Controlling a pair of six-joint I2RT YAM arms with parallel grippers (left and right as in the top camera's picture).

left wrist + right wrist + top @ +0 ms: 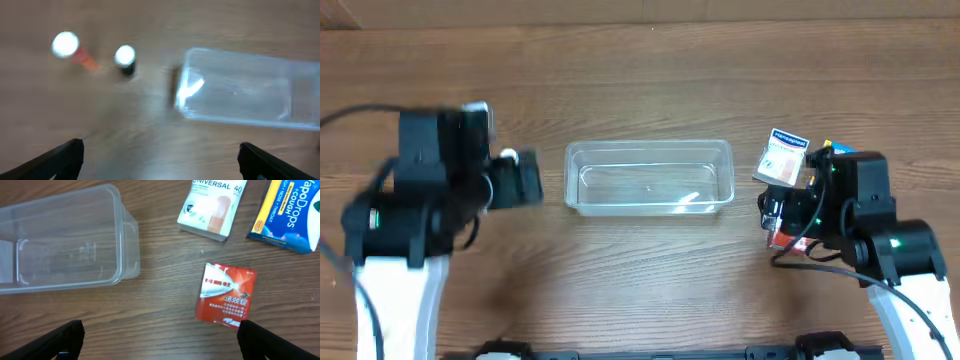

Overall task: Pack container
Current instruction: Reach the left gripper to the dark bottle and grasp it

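The container (650,147) is a clear, shallow plastic bin, empty, at the table's middle. My left gripper (527,178) is open and empty, just left of it. The blurred left wrist view shows the container (183,95) to the right and my open left gripper (160,160) over bare wood. My right gripper (769,214) is open and empty, right of the bin. In the right wrist view the container (121,235) is at upper left, and my open gripper (160,337) has its right finger at the corner of a red packet (227,292).
A white bandage box (212,205) (782,158) and a blue cough-drop pack (292,212) (847,152) lie right of the bin. An orange bottle (72,50) and a dark bottle (125,60), both white-capped, stand left of it. The red packet (782,238) lies under the right arm.
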